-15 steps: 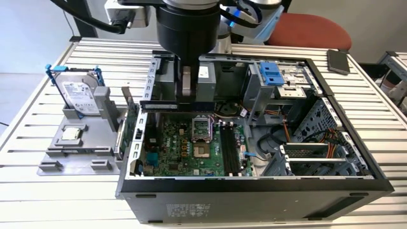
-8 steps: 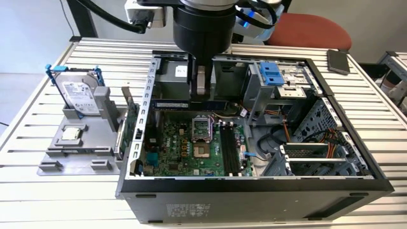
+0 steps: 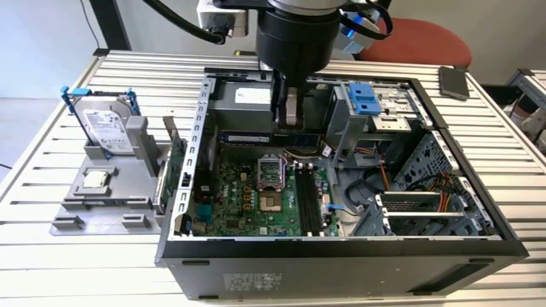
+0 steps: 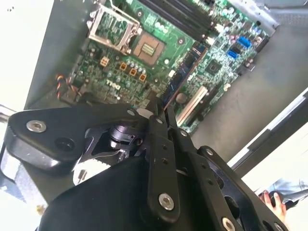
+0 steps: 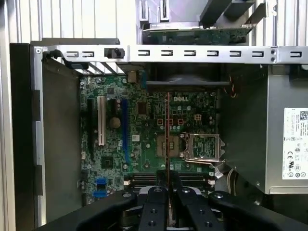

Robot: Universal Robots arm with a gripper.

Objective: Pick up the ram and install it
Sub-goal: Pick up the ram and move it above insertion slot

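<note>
Slatted metal desk carrying an open computer case laid on its side, with a red chair behind it. Inside the case lies the green motherboard, with its CPU socket and the black memory slots beside it. The arm descends from above into the far part of the case, in front of the power supply. Its end effector is closed on the ram, pinching the stick near its middle between the two fingers. In the exterior view the ram is held level and on edge, raised above the board, between the power supply and the CPU socket, and well apart from the memory slots. Its length runs across the direction of the slots. In the first wrist view the ram appears edge-on as a thin line rising from the end effector, crossing the board next to the socket, with the slots just beside the fingertips. In the second wrist view the ram projects from the end effector over the board as a dark strip. On the exterior view's left, a grey fixture on the desk holds a silver hard drive in a blue frame, standing upright, and a green expansion card on edge beside the case wall.
</note>
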